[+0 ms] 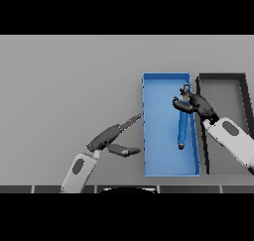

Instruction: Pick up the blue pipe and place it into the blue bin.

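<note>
Blue pipe [183, 126] is what we follow, and we find it already over the blue bin [154, 126], in the right half of the bin's floor, close to the right wall. Starting from the near edge of the bench [59, 86], we first meet the left robot hand [113, 138], to the left of the bin and just outside its left wall. Its fingers are straight and spread, thumb apart, and it holds nothing — it looks idle to us.

Moving farther, we come to the pipe's near end, which sits about two thirds of the way down the bin. The pipe's long axis runs near to far, almost parallel with the bin's long walls, tilted only slightly. Whether that near end touches the bin floor or hangs above it, we cannot tell.

At the far end of the pipe the right robot hand [196, 103] has its fingers curled around the shaft, reaching in from the right over the bin's right wall. So the pipe lies left of and nearer than this hand's wrist, trailing toward us from the grasp. We judge the carry done and the release as the step in hand — the fingers need only uncurl.

Beyond and to the right stands a dark bin [243, 86], just beside the blue one.
</note>
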Robot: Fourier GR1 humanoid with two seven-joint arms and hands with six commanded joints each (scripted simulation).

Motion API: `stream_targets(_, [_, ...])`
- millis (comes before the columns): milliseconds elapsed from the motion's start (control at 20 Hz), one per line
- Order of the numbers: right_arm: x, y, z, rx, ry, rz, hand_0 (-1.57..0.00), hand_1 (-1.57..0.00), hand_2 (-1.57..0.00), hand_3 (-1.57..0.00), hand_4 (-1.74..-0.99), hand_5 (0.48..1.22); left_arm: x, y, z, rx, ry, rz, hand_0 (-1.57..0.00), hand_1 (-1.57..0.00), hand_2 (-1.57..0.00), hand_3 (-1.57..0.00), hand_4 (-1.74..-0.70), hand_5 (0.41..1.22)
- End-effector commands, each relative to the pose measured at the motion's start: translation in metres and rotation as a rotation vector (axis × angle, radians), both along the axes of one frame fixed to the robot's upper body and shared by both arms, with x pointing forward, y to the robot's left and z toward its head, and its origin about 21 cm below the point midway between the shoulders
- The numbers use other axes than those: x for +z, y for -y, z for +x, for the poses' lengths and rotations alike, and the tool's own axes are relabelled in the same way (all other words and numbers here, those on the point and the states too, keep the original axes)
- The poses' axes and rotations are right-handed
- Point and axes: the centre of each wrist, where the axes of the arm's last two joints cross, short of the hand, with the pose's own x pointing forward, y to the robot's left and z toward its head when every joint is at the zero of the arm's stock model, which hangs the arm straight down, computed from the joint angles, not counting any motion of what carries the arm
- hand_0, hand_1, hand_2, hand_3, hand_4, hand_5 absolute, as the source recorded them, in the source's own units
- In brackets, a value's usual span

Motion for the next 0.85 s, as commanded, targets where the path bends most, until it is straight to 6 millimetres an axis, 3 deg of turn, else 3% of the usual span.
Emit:
stream_targets(0, [0.0,0.002,0.0,0.007,-0.012,-0.019,-0.1,-0.09,-0.09,-0.05,-1.071,0.868,0.001,0.001,0.0,0.002,0.002,0.005,0.0,0.0,0.0,0.0,-0.89,0.426])
stream_targets(350, [-0.008,0.001,0.001,0.04,-0.034,-0.082,-0.02,-0.02,-0.02,-0.01,-1.033,0.696,0.0,0.001,-0.001,0.007,0.005,0.009,0.0,0.0,0.0,0.0,-0.89,0.429])
stream_targets(800, [-0.008,0.001,0.002,0.076,-0.044,-0.106,-0.01,-0.01,-0.01,0.0,-1.022,0.643,0.0,-0.005,0.006,0.02,0.007,0.022,0.0,0.0,0.0,0.0,-0.88,0.431])
